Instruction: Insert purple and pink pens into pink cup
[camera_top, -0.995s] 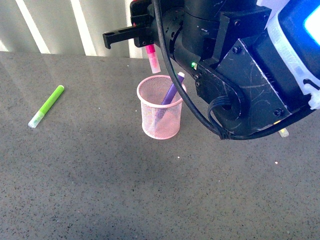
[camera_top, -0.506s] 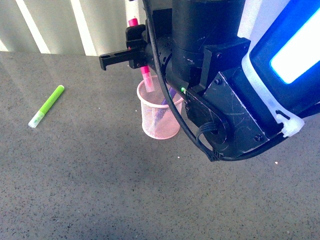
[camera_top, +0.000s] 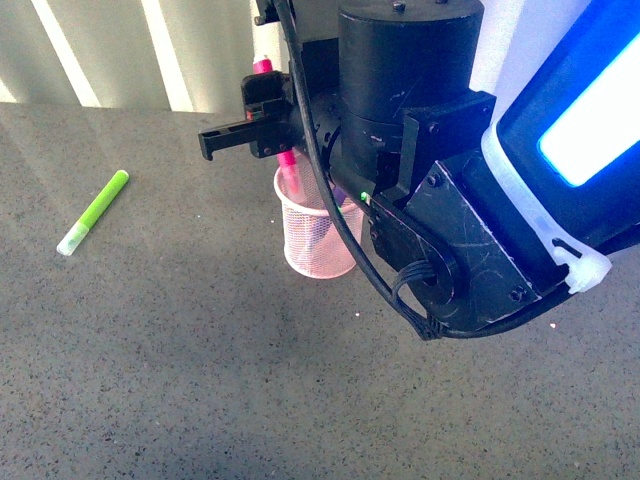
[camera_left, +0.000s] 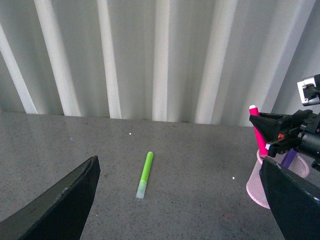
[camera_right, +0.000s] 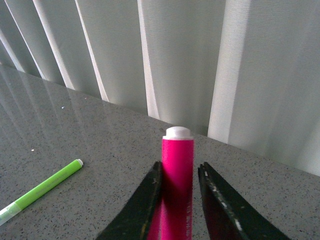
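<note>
The right gripper (camera_top: 262, 125) fingers (camera_right: 150, 202) pinch the pink pen (camera_right: 177, 185) upright.

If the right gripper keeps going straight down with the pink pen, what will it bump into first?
Most likely the pink cup. The right gripper holds the pink pen upright over the cup's opening, its lower end already dipping inside. The purple pen is in there too, so they might touch.

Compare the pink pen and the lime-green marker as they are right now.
The pink pen stands upright between the right gripper's fingers; the green marker lies flat on the table. The pink pen's lower end dips into the pink cup; the green marker sits well apart from it, untouched. The pink pen is magenta, the green marker lime with a pale end. Both are short, straight markers.
</note>
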